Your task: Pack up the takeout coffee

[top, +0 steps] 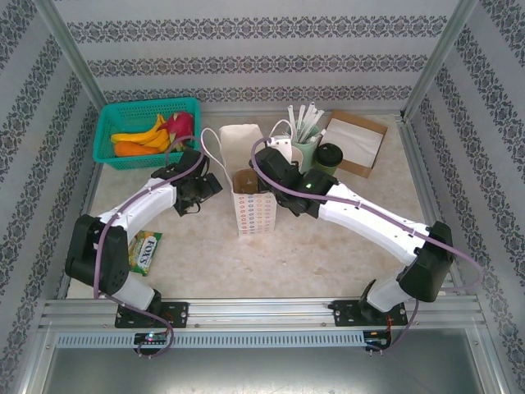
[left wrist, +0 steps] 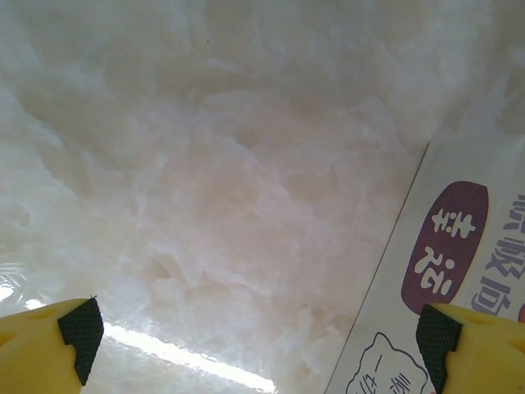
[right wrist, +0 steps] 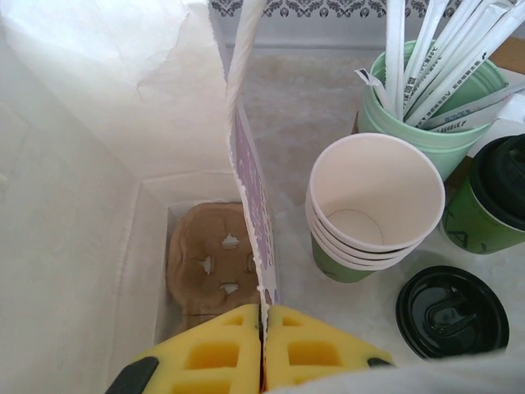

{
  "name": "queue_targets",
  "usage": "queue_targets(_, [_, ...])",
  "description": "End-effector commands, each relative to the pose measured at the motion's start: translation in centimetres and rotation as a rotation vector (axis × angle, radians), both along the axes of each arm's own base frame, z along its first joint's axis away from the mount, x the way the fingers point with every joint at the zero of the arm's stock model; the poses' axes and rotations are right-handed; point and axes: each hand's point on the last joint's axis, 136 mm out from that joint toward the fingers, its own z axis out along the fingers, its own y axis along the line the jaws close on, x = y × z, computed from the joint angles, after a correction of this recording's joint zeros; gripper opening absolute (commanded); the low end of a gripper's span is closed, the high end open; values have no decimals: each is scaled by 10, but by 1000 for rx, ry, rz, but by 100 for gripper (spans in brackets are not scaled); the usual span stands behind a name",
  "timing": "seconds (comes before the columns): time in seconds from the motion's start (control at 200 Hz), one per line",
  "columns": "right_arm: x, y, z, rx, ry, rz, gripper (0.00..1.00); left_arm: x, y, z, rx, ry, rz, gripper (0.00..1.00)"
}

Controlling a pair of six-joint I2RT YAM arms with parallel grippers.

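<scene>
While my left pincer (left wrist: 258,332) hangs wide open over the table (left wrist: 246,164), just beside the paper bag (top: 253,213), my right pincer (right wrist: 262,328) is pinched tight on the bag's upper edge. Down inside the bag I see a brown cup carrier (right wrist: 209,263). Right of the bag stand the stacked lidless cups (right wrist: 373,205), a loose black lid (right wrist: 451,312), and the takeout coffee (right wrist: 492,197), lidded and upright beside the green straw cup (right wrist: 435,98).

A white paper bag (right wrist: 98,164) has a brown cardboard cup tray (right wrist: 209,263) at its bottom. Just beside it are stacked lidless paper cups (right wrist: 373,205) and a loose black plastic lid (right wrist: 451,310).
</scene>
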Motion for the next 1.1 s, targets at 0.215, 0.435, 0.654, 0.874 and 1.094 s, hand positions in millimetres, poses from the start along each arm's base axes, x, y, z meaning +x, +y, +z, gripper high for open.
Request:
queue_targets(0.215, [10, -2, 3, -34, 28, 68, 4, 4, -6, 9, 19, -8, 6, 100])
queue_targets(0.435, [13, 0, 2, -22, 41, 96, 8, 1, 12, 20, 75, -52, 71, 100])
queue_targets(0.654, [16, 5, 4, -16, 46, 133, 10, -3, 22, 25, 106, -71, 112, 100])
queue_targets(0.874, [17, 12, 6, -1, 49, 184, 10, -10, 39, 37, 147, -123, 181, 100])
queue_targets(1.094, [16, 19, 6, 17, 52, 219, 10, -14, 52, 47, 187, -162, 222, 100])
